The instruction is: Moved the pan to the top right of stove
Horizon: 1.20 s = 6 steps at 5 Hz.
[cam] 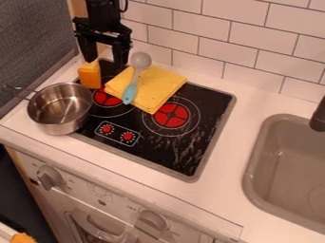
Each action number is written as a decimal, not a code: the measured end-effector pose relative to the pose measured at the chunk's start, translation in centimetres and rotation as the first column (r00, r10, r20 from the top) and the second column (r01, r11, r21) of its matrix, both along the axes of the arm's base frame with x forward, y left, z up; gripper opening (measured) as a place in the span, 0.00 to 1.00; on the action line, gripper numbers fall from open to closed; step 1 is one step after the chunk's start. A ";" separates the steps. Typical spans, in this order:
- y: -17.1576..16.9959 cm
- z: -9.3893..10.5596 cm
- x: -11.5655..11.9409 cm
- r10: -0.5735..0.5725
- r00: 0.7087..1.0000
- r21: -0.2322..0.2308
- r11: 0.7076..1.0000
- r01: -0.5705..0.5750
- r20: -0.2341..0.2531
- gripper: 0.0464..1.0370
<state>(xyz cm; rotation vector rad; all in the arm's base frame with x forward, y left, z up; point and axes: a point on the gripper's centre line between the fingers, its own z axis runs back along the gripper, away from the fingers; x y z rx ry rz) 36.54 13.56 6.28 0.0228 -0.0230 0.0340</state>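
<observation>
Sitting at the left of the frame, the steel pan (pixel 60 110) overlaps the left edge of the stove (pixel 213 111), its handle toward the upper left. An orange block (pixel 90 77) stands just beside it. I hold my gripper (pixel 103 60) above that block at the upper left, fingers wide apart. Rightward, a spoon (pixel 131 89) lies on a yellow cloth (pixel 158 84) at upper center; the sink (pixel 254 175) is at the right.
</observation>
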 end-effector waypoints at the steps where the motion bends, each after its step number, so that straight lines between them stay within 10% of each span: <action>1: 0.0 -1.4 -0.5 0.000 0.999 -0.010 1.000 0.000 -0.039 0.97; 4: -2.1 1.3 -7.5 -0.084 0.995 0.068 0.994 0.080 0.051 0.96; 6: -0.9 -2.2 -8.6 -0.074 0.997 0.102 0.992 0.075 -0.014 0.96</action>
